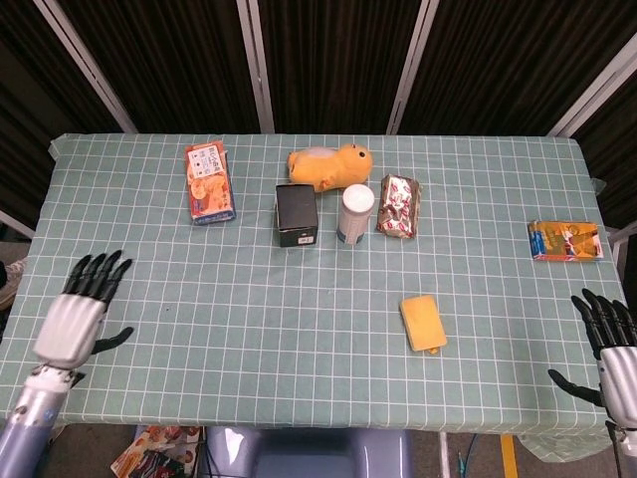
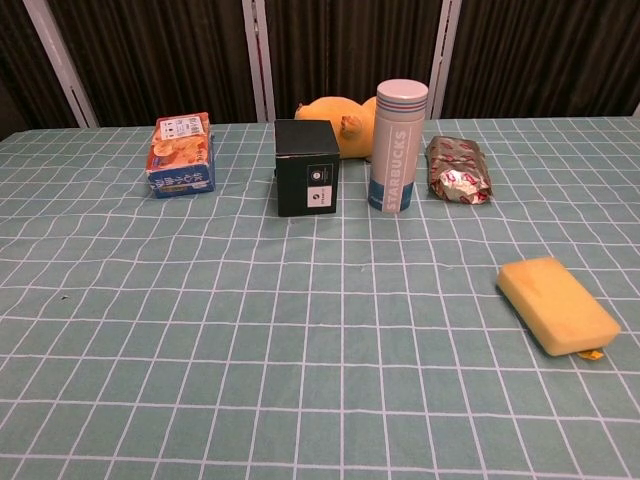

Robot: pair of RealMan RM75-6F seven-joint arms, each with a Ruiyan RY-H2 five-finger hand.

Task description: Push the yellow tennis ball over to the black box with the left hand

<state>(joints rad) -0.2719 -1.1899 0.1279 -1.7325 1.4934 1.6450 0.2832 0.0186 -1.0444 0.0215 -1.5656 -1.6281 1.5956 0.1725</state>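
Left hand sits at the left near corner of the tabletop, fingers spread, holding nothing; seen only in the head view. Right hand at the right near corner, partly off the edge, fingers apart, also empty.

Black box stands upright toward the far middle of the tabletop, white label on its near face. No yellow tennis ball can be made out in either view; cannot tell where it is. Just right of the box, a white Starbucks tumbler stands upright. Behind both, near the far edge, a yellow duck plush lies on its side. Right of the tumbler, a foil snack pack lies flat. Left of the box, apart from it, an orange-blue snack box. Yellow sponge lies right of centre toward the near edge, well apart from the rest. Orange packet lies flat by the right edge.
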